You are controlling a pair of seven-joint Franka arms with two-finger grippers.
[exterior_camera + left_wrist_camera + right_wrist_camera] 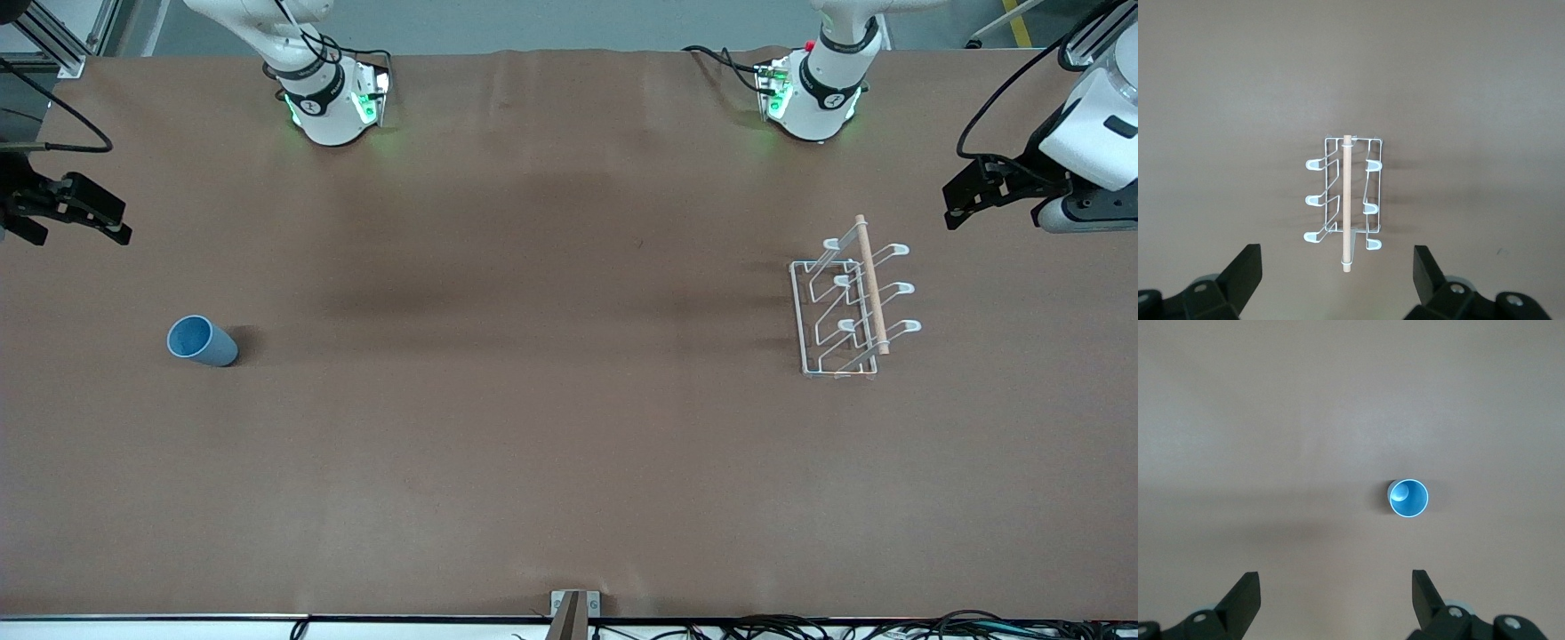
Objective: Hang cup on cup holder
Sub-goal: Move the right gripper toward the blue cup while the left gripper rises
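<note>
The light blue cup (203, 341) stands upright on the brown table toward the right arm's end, mouth up; it also shows in the right wrist view (1409, 498). The white wire cup holder (852, 307) with its wooden rod stands toward the left arm's end, with nothing on its prongs; it also shows in the left wrist view (1346, 200). My right gripper (111, 220) is open and empty, up in the air over the table's edge, apart from the cup; it shows in its wrist view (1336, 583). My left gripper (956, 203) is open and empty, up beside the holder; it shows in its wrist view (1337, 257).
The two arm bases (331, 102) (813, 93) stand along the table edge farthest from the front camera. A small metal bracket (573, 609) sits at the edge nearest that camera, with cables (800, 627) below it. Bare brown cover (533, 356) lies between cup and holder.
</note>
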